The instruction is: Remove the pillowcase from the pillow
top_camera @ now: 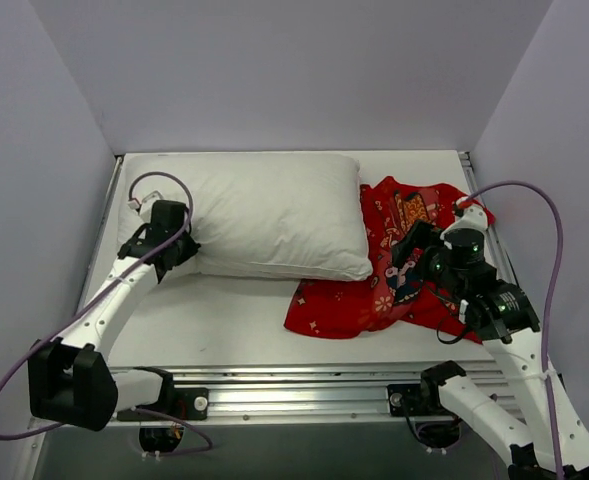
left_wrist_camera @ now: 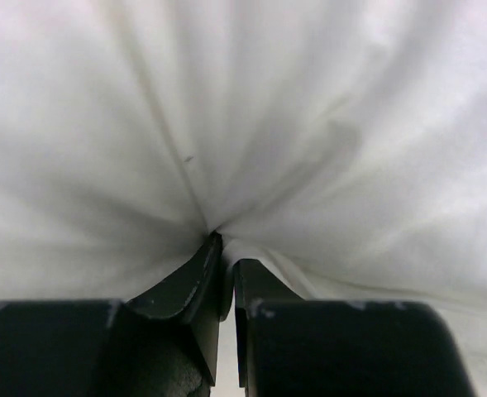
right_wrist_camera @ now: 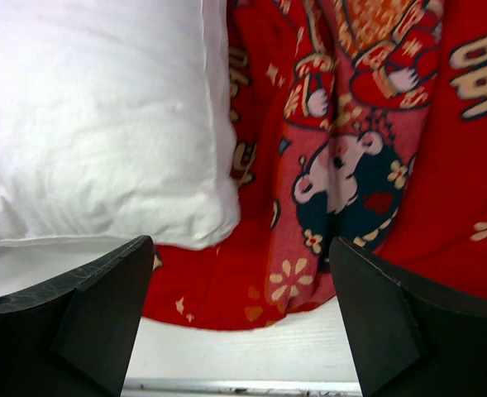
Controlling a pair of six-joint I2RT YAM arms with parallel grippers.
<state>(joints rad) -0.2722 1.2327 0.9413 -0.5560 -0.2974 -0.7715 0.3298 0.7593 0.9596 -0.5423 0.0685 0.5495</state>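
Note:
The white pillow lies bare across the back left of the table. The red printed pillowcase lies crumpled beside its right end, partly tucked under the pillow's corner. My left gripper is at the pillow's near left corner. In the left wrist view the gripper stands almost closed, pinching a fold of the pillow cloth. My right gripper hovers over the pillowcase. The right wrist view shows this gripper wide open and holding nothing, with the pillowcase and pillow below.
The white table is closed in by grey walls at the back and on both sides. A metal rail runs along the near edge between the arm bases. Purple cables loop from both arms.

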